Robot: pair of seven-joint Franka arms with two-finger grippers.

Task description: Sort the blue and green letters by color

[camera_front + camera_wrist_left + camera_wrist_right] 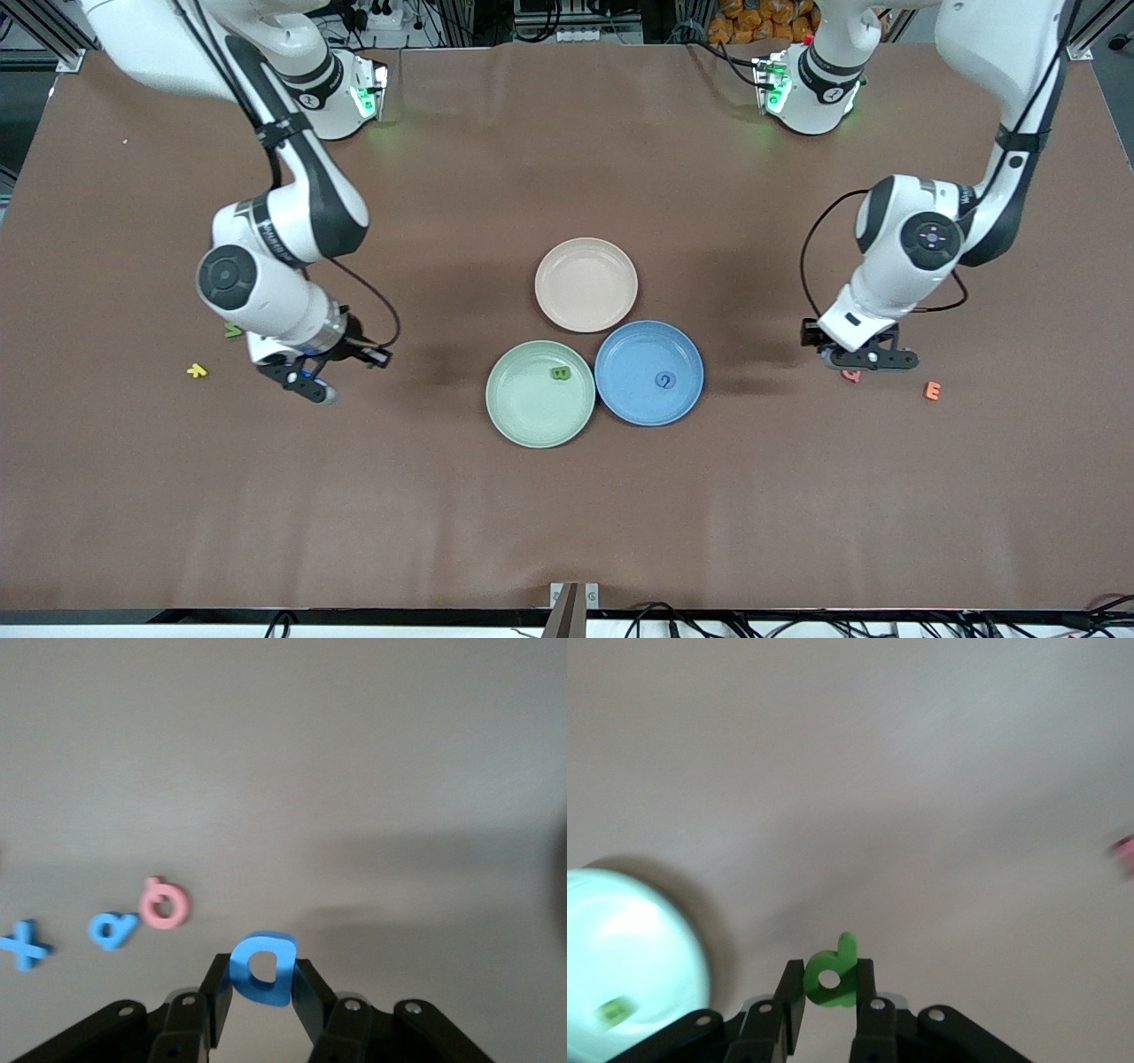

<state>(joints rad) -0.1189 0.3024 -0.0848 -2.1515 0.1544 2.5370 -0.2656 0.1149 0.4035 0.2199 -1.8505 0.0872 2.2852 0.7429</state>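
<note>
My left gripper (873, 359) is shut on a blue letter D (262, 967), low over the table at the left arm's end. A blue X (25, 945) and a blue P (112, 928) lie on the table close by. My right gripper (310, 381) is shut on a green letter P (833, 974), low over the table at the right arm's end. A green M (233, 330) lies beside that arm. A green B (560, 373) lies in the green plate (523, 408). A blue G (664, 380) lies in the blue plate (633, 394). Other letters are hidden.
A beige plate (586, 283) stands farther from the front camera than the green and blue plates, close to both. A pink Q (850, 376) and an orange E (932, 390) lie near my left gripper. A yellow letter (197, 370) lies near my right gripper.
</note>
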